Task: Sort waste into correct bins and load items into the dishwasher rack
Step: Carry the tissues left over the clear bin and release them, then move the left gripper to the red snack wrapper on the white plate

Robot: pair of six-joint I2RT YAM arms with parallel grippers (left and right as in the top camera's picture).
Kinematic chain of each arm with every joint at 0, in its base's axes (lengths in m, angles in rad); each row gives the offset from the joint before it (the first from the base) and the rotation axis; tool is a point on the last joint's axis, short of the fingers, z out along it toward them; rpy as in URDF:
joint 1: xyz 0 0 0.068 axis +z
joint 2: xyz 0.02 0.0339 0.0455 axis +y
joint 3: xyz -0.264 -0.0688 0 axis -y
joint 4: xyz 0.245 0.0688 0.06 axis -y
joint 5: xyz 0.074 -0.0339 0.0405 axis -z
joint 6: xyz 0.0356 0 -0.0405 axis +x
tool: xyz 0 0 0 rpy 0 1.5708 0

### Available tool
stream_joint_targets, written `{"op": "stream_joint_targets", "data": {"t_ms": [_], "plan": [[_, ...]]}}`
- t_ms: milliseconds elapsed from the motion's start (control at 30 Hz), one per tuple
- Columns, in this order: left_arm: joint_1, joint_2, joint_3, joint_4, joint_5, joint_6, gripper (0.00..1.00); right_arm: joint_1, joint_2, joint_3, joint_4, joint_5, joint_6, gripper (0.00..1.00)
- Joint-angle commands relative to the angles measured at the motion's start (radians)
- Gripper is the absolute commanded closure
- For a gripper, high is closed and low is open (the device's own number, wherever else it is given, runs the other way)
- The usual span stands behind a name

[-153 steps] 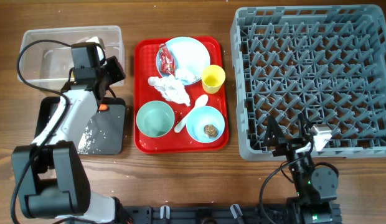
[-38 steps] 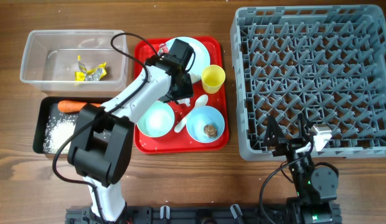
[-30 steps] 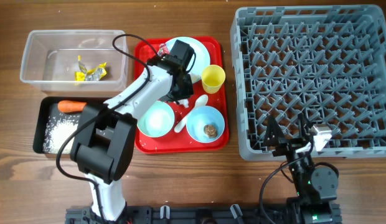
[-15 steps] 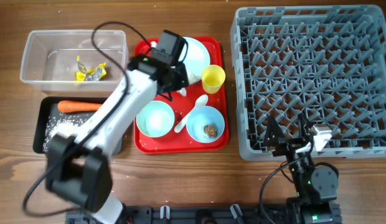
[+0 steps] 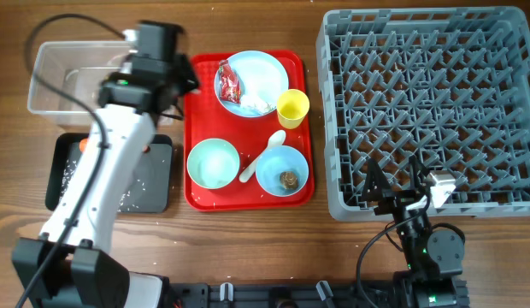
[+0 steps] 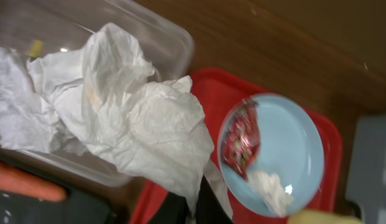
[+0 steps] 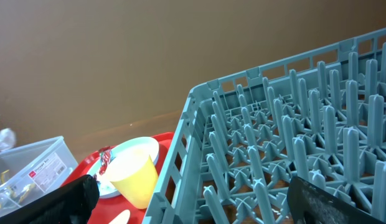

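With the left gripper (image 6: 194, 202) clamped shut on the crumpled white tissue (image 6: 137, 124), dangling as a loose wad above the right-hand wall of the clear tub (image 6: 174, 46) and trailing left over the tub, shift leftward before letting go. Aim for the middle of the tub, well inside its rim, not the edge. Lower somewhat first, to guard against light paper drifting or catching on a wall. Open wide and pause, then lift straight up, watching for a fold snagged on a finger. Steer clear of the black tray (image 5: 158, 184) with the orange carrot (image 6: 22, 185) just beside the tub, and of the light-blue plate (image 6: 292, 143) with its red wrapper (image 6: 241, 144). Leave the right gripper (image 5: 393, 181) parked, spread fully open and empty, at the near edge of the dishwasher rack (image 5: 436, 85).
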Motion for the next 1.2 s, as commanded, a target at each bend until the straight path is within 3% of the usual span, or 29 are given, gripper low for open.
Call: {"op": "stream_joint_targets", "data": {"t_ms": [0, 267, 467, 533, 567, 633, 667, 700, 833, 1000, 1167], "plan": [[0.129, 0.014, 0.003, 0.047, -0.028, 0.022, 0.96, 0.003, -0.006, -0.001, 0.003, 0.013, -0.007, 0.0], [0.325, 0.114, 0.003, 0.147, -0.027, 0.021, 0.96, 0.003, -0.006, -0.001, 0.003, 0.013, -0.008, 0.0], [0.389, 0.256, 0.003, 0.204, -0.016, 0.018, 0.96, 0.003, -0.006, -0.001, 0.003, 0.013, -0.007, 0.0], [0.393, 0.292, 0.003, 0.227, -0.016, 0.018, 0.91, 0.003, -0.006, -0.001, 0.003, 0.013, -0.007, 0.0], [0.395, 0.309, 0.003, 0.241, -0.016, 0.018, 0.81, 0.003, -0.006, -0.001, 0.003, 0.013, -0.008, 0.0], [0.396, 0.315, 0.003, 0.245, -0.017, 0.018, 0.34, 0.003, -0.006, -0.001, 0.003, 0.013, -0.007, 0.0], [0.396, 0.314, 0.003, 0.245, -0.016, 0.018, 0.2, 0.003, -0.006, -0.001, 0.003, 0.013, -0.008, 0.01], [0.396, 0.305, 0.003, 0.245, -0.008, 0.018, 0.13, 0.003, -0.006, -0.001, 0.003, 0.013, -0.008, 0.0], [0.396, 0.253, 0.003, 0.248, 0.043, 0.019, 0.11, 0.003, -0.006, -0.001, 0.003, 0.013, -0.007, 0.0], [0.381, 0.132, 0.003, 0.219, 0.174, 0.022, 0.21, 0.003, -0.006, -0.001, 0.003, 0.012, -0.008, 0.0], [0.265, -0.013, 0.003, 0.184, 0.194, 0.022, 0.21, 0.003, -0.006, -0.001, 0.003, 0.013, -0.008, 0.0]]}}
